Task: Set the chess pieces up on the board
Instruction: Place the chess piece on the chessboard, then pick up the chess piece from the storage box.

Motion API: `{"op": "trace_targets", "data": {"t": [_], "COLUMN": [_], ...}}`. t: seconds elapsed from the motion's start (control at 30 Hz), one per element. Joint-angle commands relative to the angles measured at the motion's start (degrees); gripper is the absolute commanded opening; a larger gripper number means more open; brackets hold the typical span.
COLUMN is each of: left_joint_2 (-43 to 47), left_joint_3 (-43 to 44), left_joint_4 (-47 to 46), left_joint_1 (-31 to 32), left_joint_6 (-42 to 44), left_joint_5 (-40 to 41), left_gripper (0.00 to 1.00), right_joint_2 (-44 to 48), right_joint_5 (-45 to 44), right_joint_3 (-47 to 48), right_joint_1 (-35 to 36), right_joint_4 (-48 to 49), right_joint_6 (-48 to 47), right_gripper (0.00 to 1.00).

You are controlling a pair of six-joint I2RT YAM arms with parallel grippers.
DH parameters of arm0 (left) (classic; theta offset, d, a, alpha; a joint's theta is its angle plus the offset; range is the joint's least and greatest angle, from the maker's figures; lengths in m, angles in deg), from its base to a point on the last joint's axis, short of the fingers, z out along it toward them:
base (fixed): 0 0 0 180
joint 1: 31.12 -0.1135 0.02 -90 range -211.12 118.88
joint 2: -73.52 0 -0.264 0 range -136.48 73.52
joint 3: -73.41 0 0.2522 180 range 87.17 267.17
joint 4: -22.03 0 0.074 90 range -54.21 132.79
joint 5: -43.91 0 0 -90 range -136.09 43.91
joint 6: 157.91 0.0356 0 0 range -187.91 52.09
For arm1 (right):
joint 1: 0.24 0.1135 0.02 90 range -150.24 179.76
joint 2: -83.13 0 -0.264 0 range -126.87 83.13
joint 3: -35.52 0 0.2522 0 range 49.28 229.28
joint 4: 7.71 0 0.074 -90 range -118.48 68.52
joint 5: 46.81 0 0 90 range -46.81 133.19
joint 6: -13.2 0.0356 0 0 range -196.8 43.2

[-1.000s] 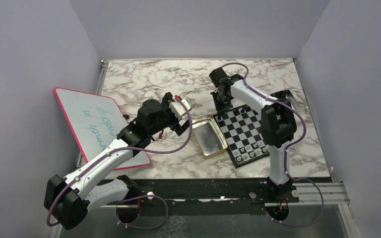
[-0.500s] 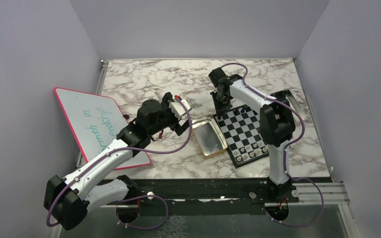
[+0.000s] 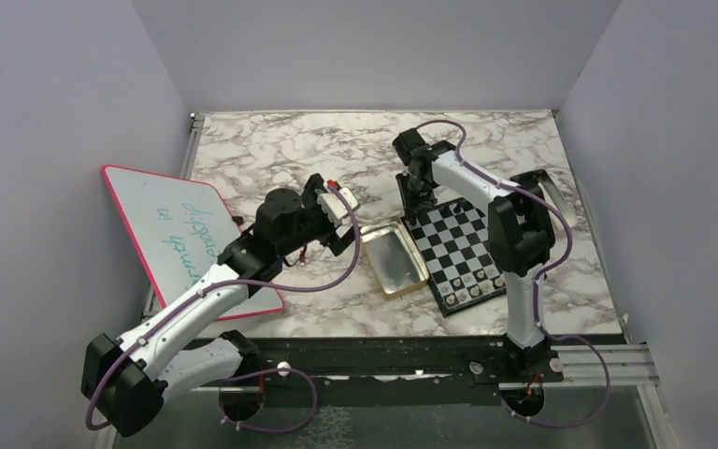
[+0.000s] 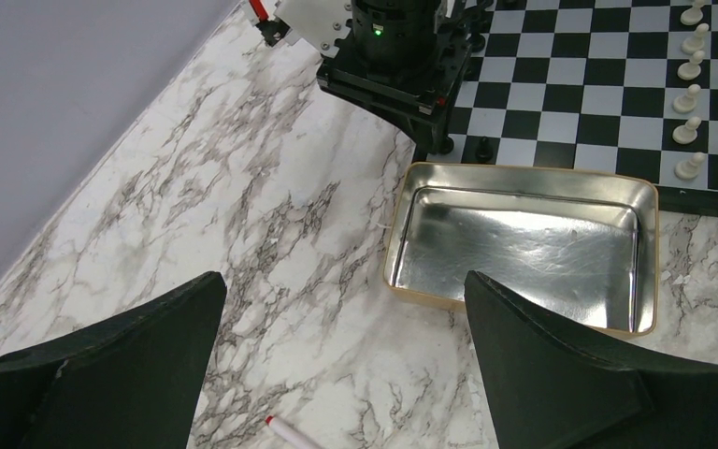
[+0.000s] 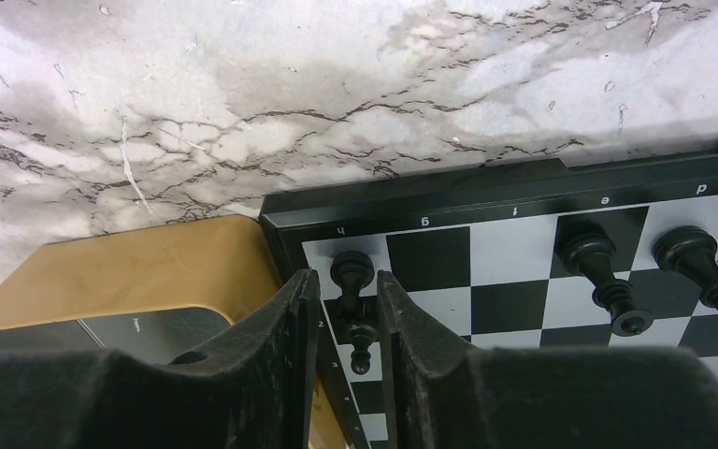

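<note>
The board (image 3: 458,245) lies right of centre, with pale chess pieces (image 3: 478,279) in rows along its near edge. My right gripper (image 5: 348,281) reaches down at the board's far left corner. Its fingers stand slightly apart around a black piece (image 5: 351,269) on the corner square, and thin gaps show on both sides. A second black piece (image 5: 362,342) stands just in front of it. Two more black pieces (image 5: 600,273) stand along the back row. My left gripper (image 4: 344,281) hangs wide open over bare marble, left of the tin, holding nothing.
An open gold tin (image 3: 394,258) with nothing in it sits against the board's left side (image 4: 524,172). A pink-rimmed whiteboard (image 3: 182,234) lies at the left, partly off the table. A red-tipped marker (image 4: 285,433) lies on the marble beneath my left gripper.
The right gripper's fingers have parted a little around the corner black piece. The left arm has stayed where it was.
</note>
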Motion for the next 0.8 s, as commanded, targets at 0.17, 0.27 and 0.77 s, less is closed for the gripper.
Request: {"op": "trace_targets", "data": {"t": [0.17, 0.27, 0.77], "left_joint_2": [-0.36, -1.88, -13.05], "left_joint_3": [0.91, 1.95, 10.31], "left_joint_4": [-2.40, -4.24, 0.43], "left_joint_1": [0.37, 0.48, 0.33], "left_joint_6": [-4.58, -10.05, -31.37], "left_joint_5": [-2.67, 0.10, 3.34], "left_gripper": [0.99, 0.99, 0.99], "right_joint_2": [7.62, 11.68, 27.30], "right_joint_5": [-5.21, -7.43, -14.28], "right_joint_3": [1.00, -0.85, -16.79], "right_joint_1": [0.33, 0.25, -4.61], "right_joint_4": [0.08, 1.36, 16.57], "right_joint_6": [1.50, 1.99, -1.88], "right_gripper": [0.35, 0.35, 0.35]}}
